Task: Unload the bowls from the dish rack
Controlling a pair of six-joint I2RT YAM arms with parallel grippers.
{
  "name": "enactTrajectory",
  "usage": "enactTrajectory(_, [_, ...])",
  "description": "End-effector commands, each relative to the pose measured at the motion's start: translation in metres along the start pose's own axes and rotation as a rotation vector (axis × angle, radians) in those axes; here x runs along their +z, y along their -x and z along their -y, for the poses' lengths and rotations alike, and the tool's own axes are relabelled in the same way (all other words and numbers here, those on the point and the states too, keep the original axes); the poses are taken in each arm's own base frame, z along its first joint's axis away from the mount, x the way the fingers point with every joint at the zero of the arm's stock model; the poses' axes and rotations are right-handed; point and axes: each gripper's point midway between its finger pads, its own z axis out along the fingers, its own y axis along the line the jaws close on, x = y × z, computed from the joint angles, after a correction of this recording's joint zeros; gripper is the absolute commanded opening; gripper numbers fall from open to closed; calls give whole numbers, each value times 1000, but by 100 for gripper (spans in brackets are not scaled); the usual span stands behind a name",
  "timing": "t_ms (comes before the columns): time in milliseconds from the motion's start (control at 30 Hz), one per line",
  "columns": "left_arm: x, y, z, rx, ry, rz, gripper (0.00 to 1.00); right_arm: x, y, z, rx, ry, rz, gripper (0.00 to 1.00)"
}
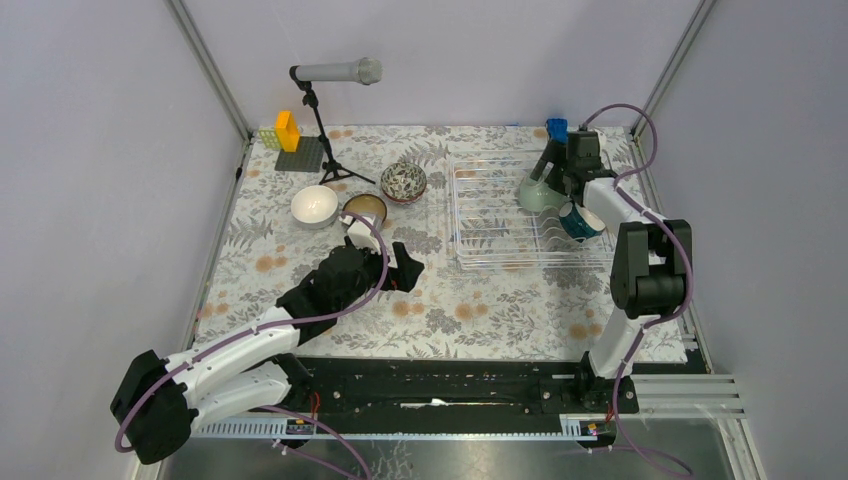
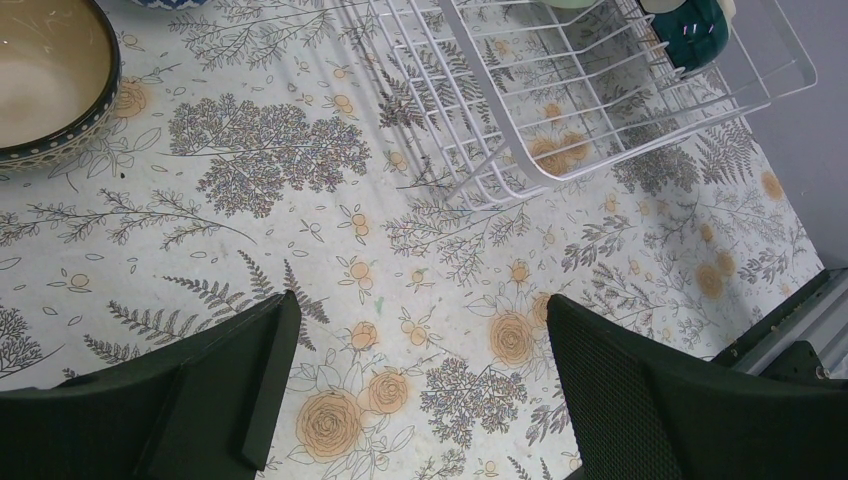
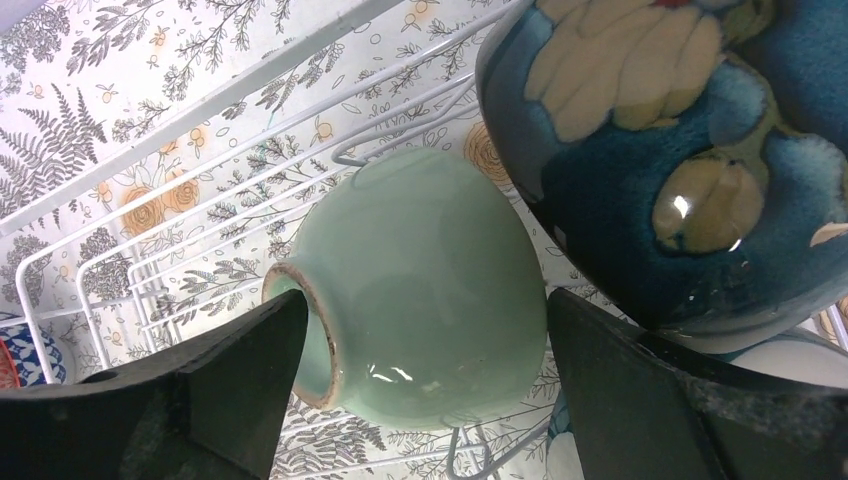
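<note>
- Rack (image 1: pixel 500 215) with green bowl (image 3: pixel 440 250) on its side, teal bowl (image 3: pixel 650 180) beside.
- Inside rack, right gripper (image 3: pixel 422 305) released, straddling green bowl.
- Left of rack, left gripper (image 2: pixel 420 310) released, empty.

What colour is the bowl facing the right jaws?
The bowl is mint green; clearest in right wrist view.

The left arm (image 1: pixel 240 345) and right arm (image 1: pixel 620 340) wear white shells, black joint housings and looping purple cables (image 1: pixel 620 106). The left pincer (image 2: pixel 420 310) and right pincer (image 3: pixel 425 305) have broad black fingers (image 2: pixel 620 390), mesh-textured inside.
</note>
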Motion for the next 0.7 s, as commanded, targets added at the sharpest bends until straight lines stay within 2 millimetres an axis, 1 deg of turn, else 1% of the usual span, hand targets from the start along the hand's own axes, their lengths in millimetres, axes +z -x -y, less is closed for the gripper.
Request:
enactTrajectory(0, [-1, 27, 11, 2, -24, 77, 99, -10, 14, -19, 21, 96, 25, 93])
enactTrajectory(67, [-1, 27, 11, 0, -26, 79, 99, -16, 17, -21, 20, 106, 36, 89])
enactTrajectory(167, [-1, 27, 11, 0, -26, 80, 99, -24, 22, -24, 15, 125, 54, 77])
enactTrajectory(300, [-1, 27, 11, -1, -25, 82, 99, -34, 25, -36, 0, 192, 50, 64])
enactTrajectory(500, [-2, 28, 11, 3, -24, 82, 99, -47, 33, -49, -13, 255, 63, 55])
enactTrajectory(567, [-1, 27, 10, 1, -24, 81, 99, -54, 36, -56, -34, 283, 68, 53])
enactTrajectory(667, [0, 26, 11, 0, -28, 80, 99, -64, 40, -61, -99, 259, 103, 52])
